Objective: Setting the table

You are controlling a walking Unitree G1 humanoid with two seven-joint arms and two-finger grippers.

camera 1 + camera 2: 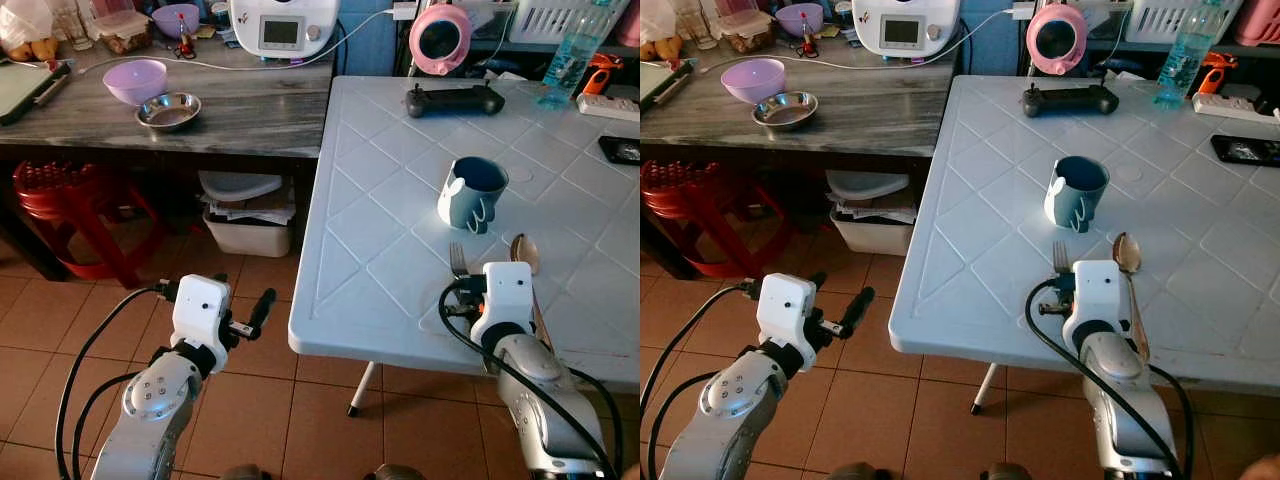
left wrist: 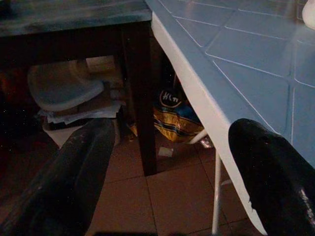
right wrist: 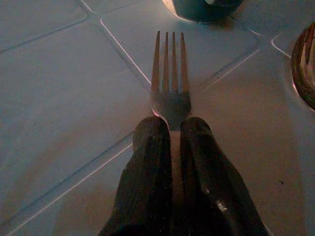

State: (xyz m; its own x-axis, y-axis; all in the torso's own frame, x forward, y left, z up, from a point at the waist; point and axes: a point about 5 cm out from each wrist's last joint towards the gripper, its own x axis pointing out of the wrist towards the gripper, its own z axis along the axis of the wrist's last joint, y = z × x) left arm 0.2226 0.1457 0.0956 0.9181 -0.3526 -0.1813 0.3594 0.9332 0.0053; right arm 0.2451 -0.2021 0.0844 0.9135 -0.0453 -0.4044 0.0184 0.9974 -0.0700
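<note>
— Two claws are out; which one is busy?
— It is the right claw (image 3: 170,130), its two black fingers (image 3: 147,162) pressed together on the handle of a silver metal fork (image 3: 170,73). That fork lies flat on the white plastic worktop with a diamond pattern (image 1: 380,190), tines pointing toward the blue-grey ceramic mug (image 1: 470,193).
— What else sits near that mug?
— One metal spoon with a brownish bowl (image 1: 524,252) lies just beside the fork, on the side nearer the robot than the mug. Beyond the mug rests a black game controller (image 1: 453,100), and farther back stands a clear plastic water bottle (image 1: 571,55).
— And the left claw?
— The left claw (image 2: 172,162) hangs over the brown tiled floor (image 1: 250,400), off the worktop's edge and well apart from the mug, fingers spread wide with nothing between them.
— Anything past the white worktop?
— On the grey wooden worktop (image 1: 250,105) a lilac plastic bowl (image 1: 135,81) stands just beside a small steel bowl (image 1: 168,110).
</note>
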